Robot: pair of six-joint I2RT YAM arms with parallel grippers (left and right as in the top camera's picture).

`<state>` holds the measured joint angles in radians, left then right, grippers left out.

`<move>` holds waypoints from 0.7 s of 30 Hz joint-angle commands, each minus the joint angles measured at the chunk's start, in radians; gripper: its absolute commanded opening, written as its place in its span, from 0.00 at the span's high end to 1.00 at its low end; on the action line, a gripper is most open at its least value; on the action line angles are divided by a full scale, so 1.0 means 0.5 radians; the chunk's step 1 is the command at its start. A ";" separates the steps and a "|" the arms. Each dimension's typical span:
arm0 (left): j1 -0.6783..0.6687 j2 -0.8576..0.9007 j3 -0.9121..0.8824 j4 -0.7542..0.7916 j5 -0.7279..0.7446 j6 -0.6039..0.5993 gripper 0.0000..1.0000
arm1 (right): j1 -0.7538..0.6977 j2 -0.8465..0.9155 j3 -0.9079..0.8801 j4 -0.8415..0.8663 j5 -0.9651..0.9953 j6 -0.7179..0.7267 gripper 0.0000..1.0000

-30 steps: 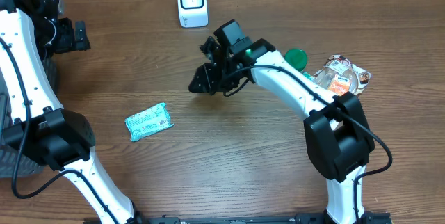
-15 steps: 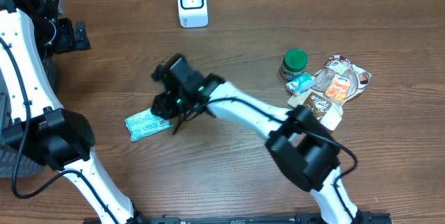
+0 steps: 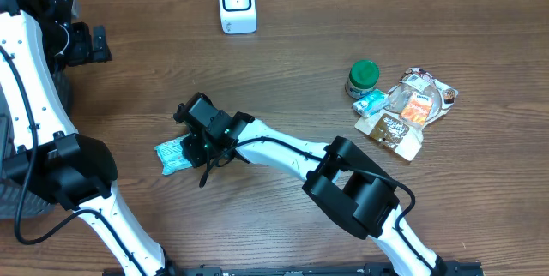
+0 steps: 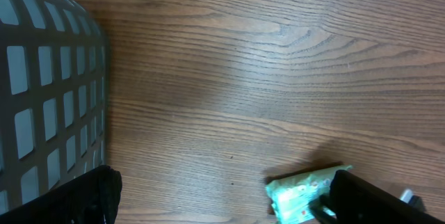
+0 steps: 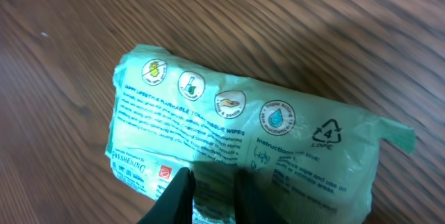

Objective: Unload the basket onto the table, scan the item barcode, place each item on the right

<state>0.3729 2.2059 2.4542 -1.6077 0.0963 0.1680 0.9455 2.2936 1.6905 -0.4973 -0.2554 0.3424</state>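
The item is a pale green wipes pack [image 3: 171,153] lying flat on the wooden table, left of centre. Its printed back fills the right wrist view [image 5: 243,126]; no barcode shows there. My right gripper [image 3: 202,143] is down on the pack's right end. Its fingertips [image 5: 182,193] press into the film with a narrow fold pinched between them, so the right gripper [image 5: 212,193] is shut on the pack. The white scanner [image 3: 237,3] stands at the table's far edge. My left gripper [image 3: 86,45] hangs wide open at far left, holding nothing; its wrist view shows the pack [image 4: 299,193] below.
A grey lattice basket [image 4: 42,99] sits at the left edge under the left arm. At the right are a green-lidded jar [image 3: 364,77] and a heap of snack packets [image 3: 407,105]. The right arm stretches across the table's middle.
The right arm swung from mid-table leftward and down onto the wipes pack, and its jaws narrowed onto the film. The left arm has not moved.
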 commanded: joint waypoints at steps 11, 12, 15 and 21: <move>-0.015 -0.033 0.037 0.002 0.008 0.016 0.00 | -0.406 0.014 0.283 -0.819 0.204 -0.568 0.70; -0.015 -0.033 0.037 0.002 0.009 0.016 0.01 | -0.430 0.008 0.324 -0.855 0.187 -0.568 0.69; -0.015 -0.033 0.037 0.002 0.008 0.016 0.01 | -0.469 -0.016 0.471 -0.916 0.054 -0.568 0.67; -0.014 -0.033 0.037 0.002 0.008 0.016 0.00 | -0.442 -0.008 0.538 -0.599 -0.106 -0.262 0.68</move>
<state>0.3729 2.2059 2.4542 -1.6077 0.0963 0.1680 0.6998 2.2883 1.9434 -0.8562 -0.2604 0.1143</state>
